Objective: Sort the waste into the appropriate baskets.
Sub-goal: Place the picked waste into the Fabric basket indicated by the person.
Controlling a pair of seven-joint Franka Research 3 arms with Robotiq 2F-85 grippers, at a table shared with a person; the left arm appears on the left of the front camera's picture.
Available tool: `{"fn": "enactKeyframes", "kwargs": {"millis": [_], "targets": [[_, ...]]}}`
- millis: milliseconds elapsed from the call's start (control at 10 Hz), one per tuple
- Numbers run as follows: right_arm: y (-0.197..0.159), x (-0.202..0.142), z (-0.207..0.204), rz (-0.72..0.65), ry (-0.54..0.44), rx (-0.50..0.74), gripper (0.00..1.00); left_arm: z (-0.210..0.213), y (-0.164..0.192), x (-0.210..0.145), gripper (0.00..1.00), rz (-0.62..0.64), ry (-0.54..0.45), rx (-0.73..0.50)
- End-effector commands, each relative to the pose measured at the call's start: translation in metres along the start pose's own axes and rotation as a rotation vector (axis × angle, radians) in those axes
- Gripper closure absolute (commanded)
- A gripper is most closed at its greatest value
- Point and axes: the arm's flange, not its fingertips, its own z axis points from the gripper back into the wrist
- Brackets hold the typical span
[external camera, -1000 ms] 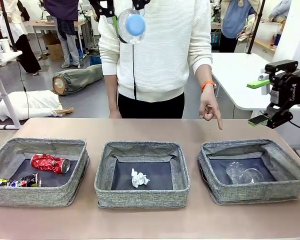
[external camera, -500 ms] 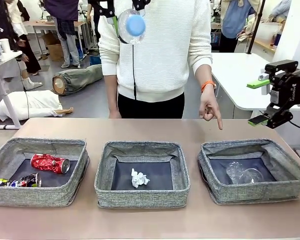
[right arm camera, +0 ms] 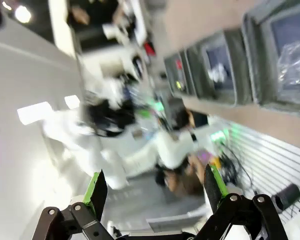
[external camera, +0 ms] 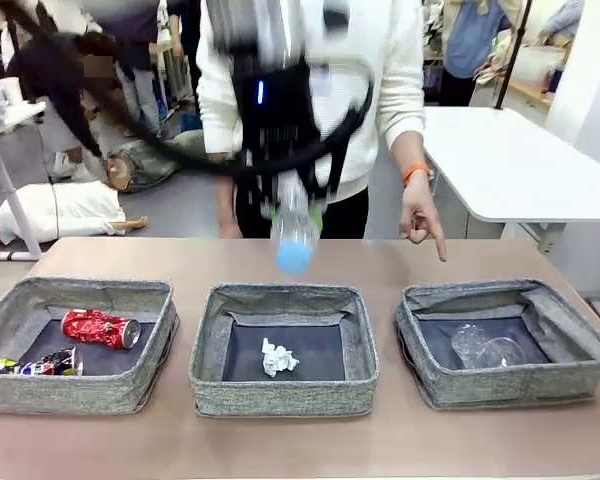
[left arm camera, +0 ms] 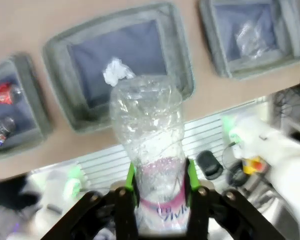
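Bottle held over the middle basket

My left gripper (left arm camera: 160, 175) clamps the clear bottle (left arm camera: 149, 125) at its pink label, cap down (person's hand (external camera: 420, 222) points at right basket (external camera: 420, 350), holding plastic); right gripper (right arm camera: 155, 195) gapes empty.

Brown worktop (external camera: 130, 255) up front; beyond, grey floor (external camera: 180, 205), a white table (external camera: 510, 165) at right, cluttered workshop benches.

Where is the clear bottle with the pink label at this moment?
In the front view the clear bottle hangs cap-down in the left gripper, above the middle basket.
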Motion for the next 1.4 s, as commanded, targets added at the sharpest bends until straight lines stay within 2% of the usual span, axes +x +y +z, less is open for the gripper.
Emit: {"fn": "enactKeyframes", "kwargs": {"millis": [0, 100, 200, 400, 500, 600, 1100, 1200, 1300], "targets": [[-0.007, -0.020, 0.045, 0.038, -0.167, 0.106, 0.00, -0.063, -0.006, 0.006, 0.57, -0.129, -0.044, -0.130], [-0.017, -0.038, 0.062, 0.095, -0.213, 0.249, 0.00, -0.095, -0.043, 0.036, 0.57, -0.134, -0.059, -0.187], [-0.010, -0.018, 0.043, -0.007, -0.114, 0.057, 0.00, -0.116, -0.078, 0.058, 0.57, -0.141, -0.087, -0.184], [-0.010, -0.018, 0.043, -0.007, -0.114, 0.057, 0.00, -0.126, -0.145, 0.092, 0.57, -0.225, -0.079, -0.165], [-0.010, -0.018, 0.043, -0.007, -0.114, 0.057, 0.00, -0.125, -0.169, 0.111, 0.57, -0.232, -0.140, -0.159], [-0.010, -0.018, 0.043, -0.007, -0.114, 0.057, 0.00, -0.129, -0.179, 0.123, 0.57, -0.221, -0.172, -0.153], [-0.010, -0.018, 0.043, -0.007, -0.114, 0.057, 0.00, -0.137, -0.186, 0.136, 0.57, -0.220, -0.157, -0.194], [-0.010, -0.018, 0.043, -0.007, -0.114, 0.057, 0.00, -0.137, -0.186, 0.135, 0.01, -0.235, -0.170, -0.180], [-0.010, -0.018, 0.043, -0.007, -0.114, 0.057, 0.00, -0.137, -0.185, 0.134, 0.00, -0.240, -0.169, -0.186]]}}
